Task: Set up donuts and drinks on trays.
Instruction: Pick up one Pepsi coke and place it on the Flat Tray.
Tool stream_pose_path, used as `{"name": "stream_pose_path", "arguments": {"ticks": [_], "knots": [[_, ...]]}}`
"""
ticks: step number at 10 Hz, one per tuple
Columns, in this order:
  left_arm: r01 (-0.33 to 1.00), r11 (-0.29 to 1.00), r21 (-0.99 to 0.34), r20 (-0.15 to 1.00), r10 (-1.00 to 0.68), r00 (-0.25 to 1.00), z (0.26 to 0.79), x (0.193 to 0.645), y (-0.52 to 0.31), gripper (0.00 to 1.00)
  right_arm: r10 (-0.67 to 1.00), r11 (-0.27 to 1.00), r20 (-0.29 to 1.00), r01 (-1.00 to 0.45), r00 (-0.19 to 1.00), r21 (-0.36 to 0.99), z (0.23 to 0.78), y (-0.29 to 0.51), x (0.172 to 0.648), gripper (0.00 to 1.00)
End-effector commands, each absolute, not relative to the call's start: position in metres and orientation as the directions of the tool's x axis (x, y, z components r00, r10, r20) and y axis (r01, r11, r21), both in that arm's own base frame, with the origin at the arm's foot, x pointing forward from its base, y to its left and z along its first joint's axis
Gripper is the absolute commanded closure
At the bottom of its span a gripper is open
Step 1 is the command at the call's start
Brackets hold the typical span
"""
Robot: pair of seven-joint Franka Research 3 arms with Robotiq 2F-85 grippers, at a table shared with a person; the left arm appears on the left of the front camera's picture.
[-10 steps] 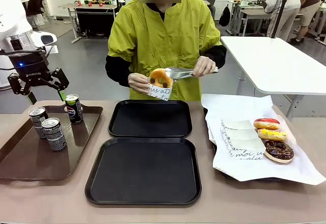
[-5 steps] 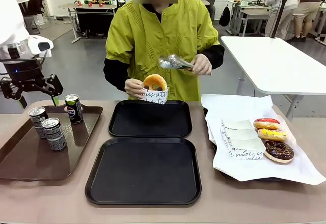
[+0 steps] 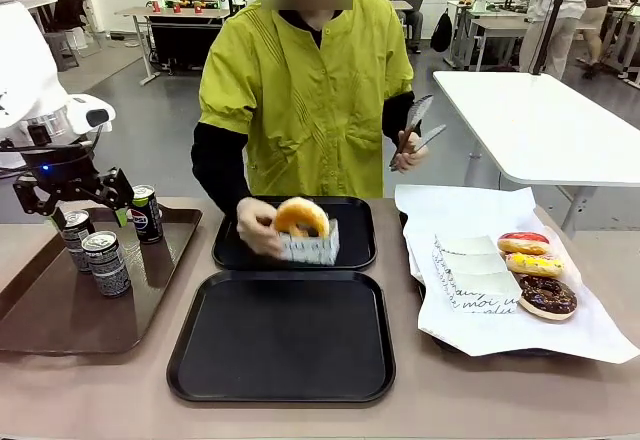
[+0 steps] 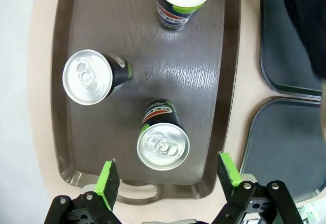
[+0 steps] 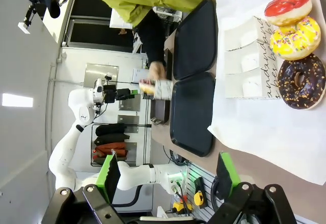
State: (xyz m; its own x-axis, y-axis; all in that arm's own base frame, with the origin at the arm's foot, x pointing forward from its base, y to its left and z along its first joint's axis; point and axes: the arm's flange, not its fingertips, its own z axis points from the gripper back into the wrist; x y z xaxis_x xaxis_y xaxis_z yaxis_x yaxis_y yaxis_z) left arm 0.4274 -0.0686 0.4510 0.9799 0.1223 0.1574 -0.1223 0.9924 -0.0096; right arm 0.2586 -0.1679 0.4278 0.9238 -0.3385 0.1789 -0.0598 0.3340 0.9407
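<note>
A: Left end effector [image 3: 74, 203]?
B: Released, jaws spread wide with nothing between them. It hangs over the brown tray [image 3: 50, 320] at the bench's [image 3: 450, 400] left end, above three upright cans [image 3: 105, 262] (one sits right under the pads in the wrist view).
A: Right end effector [image 5: 167, 167]?
B: Also released and empty. Its camera looks at white paper [image 5: 265, 127] carrying three frosted donuts [image 5: 293, 40].
A: Task donut?
B: The orange donut [image 3: 300, 217], in a printed holder [image 3: 310, 245], is gripped by the person's hand [image 3: 255, 228] low over the far tray [image 3: 355, 235]. Contact: cannot tell (motion blur). The near tray [image 3: 282, 335] lies just in front. The other hand holds tongs [image 3: 415, 130], raised at chest height.
</note>
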Motion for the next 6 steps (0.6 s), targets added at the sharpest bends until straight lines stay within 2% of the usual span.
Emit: {"name": "stream_pose_path", "arguments": {"ticks": [1,6], "knots": [[-0.096,0.995,0.007,0.161,0.093,0.982,0.437,0.435,-0.074,0.0,-0.338,0.329,0.192,-0.076,0.921,0.941,0.428,-0.168,0.26,0.0],[-0.091,0.996,0.026,0.116,0.087,0.989,0.408,0.447,-0.069,0.0,-0.338,0.329,0.192,-0.076,0.921,0.941,0.428,-0.168,0.26,0.0]]}}
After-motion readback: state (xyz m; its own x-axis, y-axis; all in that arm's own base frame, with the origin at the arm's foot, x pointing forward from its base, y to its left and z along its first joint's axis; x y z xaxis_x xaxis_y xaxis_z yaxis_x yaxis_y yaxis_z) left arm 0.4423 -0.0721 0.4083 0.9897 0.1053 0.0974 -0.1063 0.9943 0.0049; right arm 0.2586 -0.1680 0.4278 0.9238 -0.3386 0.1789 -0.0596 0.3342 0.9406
